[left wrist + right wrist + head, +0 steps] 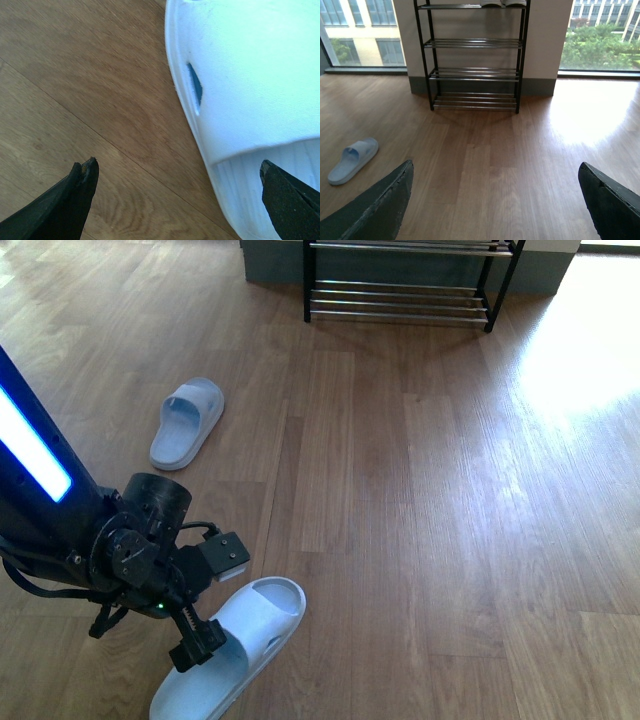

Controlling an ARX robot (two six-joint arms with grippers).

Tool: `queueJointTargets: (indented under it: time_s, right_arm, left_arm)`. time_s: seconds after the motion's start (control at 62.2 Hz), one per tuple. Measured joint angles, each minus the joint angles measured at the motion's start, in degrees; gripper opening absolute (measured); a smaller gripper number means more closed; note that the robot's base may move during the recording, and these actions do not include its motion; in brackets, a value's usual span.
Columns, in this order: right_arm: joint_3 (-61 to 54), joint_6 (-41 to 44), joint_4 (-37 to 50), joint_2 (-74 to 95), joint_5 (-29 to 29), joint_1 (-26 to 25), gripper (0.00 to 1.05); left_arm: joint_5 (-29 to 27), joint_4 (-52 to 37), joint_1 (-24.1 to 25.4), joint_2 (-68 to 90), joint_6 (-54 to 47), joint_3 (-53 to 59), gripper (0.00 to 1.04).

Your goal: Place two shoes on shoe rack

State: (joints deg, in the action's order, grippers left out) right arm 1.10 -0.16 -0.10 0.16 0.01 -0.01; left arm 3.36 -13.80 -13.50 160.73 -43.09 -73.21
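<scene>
Blue slide [250,75] partly inside left claw [176,167]

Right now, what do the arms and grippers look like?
Left arm: black, with a glowing blue-white light strip, round joint housing, looped black cables, a small green LED. Left gripper and right gripper: black tapered fingers, rough-textured; one left tip looks worn brownish.

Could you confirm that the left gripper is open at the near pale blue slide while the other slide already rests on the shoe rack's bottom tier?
Not quite. The left gripper is open at the near slide, but the other slide lies on the wooden floor, well short of the shoe rack; the front view shows this.
</scene>
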Motion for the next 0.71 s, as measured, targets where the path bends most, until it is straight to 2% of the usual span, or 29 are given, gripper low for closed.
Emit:
queueJointTargets:
  time_s: [0.273, 0.322, 0.45, 0.707]
  right_arm:
    - [0.0, 0.0, 0.0, 0.0, 0.0, 0.0, 0.95]
    - [0.0, 0.0, 0.0, 0.0, 0.0, 0.0, 0.95]
    - [0.0, 0.0, 0.0, 0.0, 0.0, 0.0, 0.95]
    - [0.0, 0.0, 0.0, 0.0, 0.0, 0.0, 0.95]
  left_arm:
    - [1.3, -8.0, -0.3, 2.1, -0.8, -0.5, 0.95]
    - [0.9, -9.5, -0.3, 2.5, -1.0, -0.7, 0.92]
    - [-0.6, -10.3, -0.3, 3.7, -0.6, -1.4, 0.72]
    - [-1.9, -11.4, 0.2, 5.4, 0.8, -1.7, 0.15]
